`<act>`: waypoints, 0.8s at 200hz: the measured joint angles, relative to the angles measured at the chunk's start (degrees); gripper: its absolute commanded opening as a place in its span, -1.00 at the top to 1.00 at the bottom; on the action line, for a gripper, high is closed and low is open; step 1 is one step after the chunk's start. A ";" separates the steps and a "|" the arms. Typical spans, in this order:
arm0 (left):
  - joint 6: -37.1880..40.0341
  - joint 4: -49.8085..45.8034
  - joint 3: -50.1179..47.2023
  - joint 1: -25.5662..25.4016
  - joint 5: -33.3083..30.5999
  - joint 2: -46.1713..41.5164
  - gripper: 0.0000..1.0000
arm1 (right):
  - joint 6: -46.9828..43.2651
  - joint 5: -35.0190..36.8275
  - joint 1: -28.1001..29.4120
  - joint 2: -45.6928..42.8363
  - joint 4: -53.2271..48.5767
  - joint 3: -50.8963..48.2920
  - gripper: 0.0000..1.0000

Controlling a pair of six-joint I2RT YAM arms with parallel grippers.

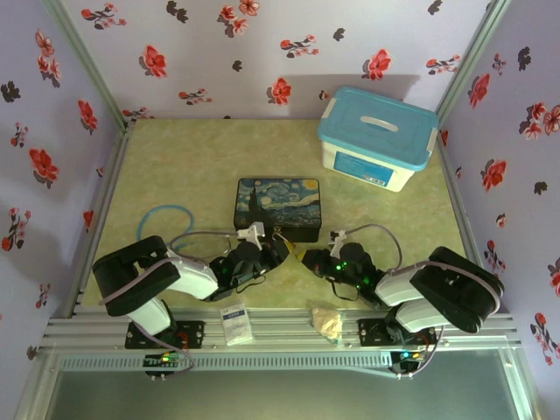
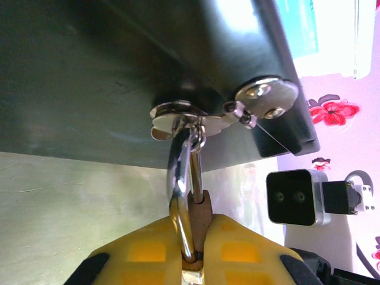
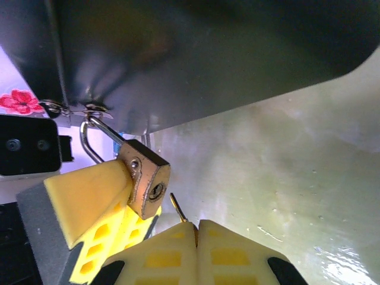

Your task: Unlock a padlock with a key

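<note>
Brass padlock (image 3: pixel 145 178) hangs off the dark tin (image 3: pixel 208 59), body clamped in my left gripper (image 2: pixel 196 237). I find my right gripper (image 3: pixel 197 228) pinched on the key (image 3: pixel 177 208); its blade points up-left, with the tip just beside the keyhole (image 3: pixel 156 191) and not entered.

Left wrist: padlock (image 2: pixel 180 205) body mostly buried btw left gripper (image 2: pixel 196 230) pads (image 2: pixel 148 252); only shackle + tan sliver out, just under tin (image 2: pixel 119 71) hasp. Tin wall cut off top/left, soft focus. Right wrist: key (image 3: pixel 176 206) tip only, rest pinched inside right gripper (image 3: pixel 198 231), bitting unreadable. Top view: padlock + key at tin's near edge too small to tell; blue tubing (image 1: pixel 162 214) left of tin runs under left arm, end hidden.
</note>
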 measured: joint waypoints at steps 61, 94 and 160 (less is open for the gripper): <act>-0.24 1.57 -0.02 0.11 0.00 -0.02 1.00 | 0.02 -0.44 -1.16 -1.33 1.14 -0.81 1.00; -0.42 1.84 -0.04 0.11 0.00 0.00 1.00 | 0.00 -0.39 -1.92 -6.12 -1.27 -1.99 1.00; -1.62 4.02 -0.04 0.20 0.04 0.74 1.00 | -1.77 -0.33 -2.14 -21.27 -14.64 -1.25 1.00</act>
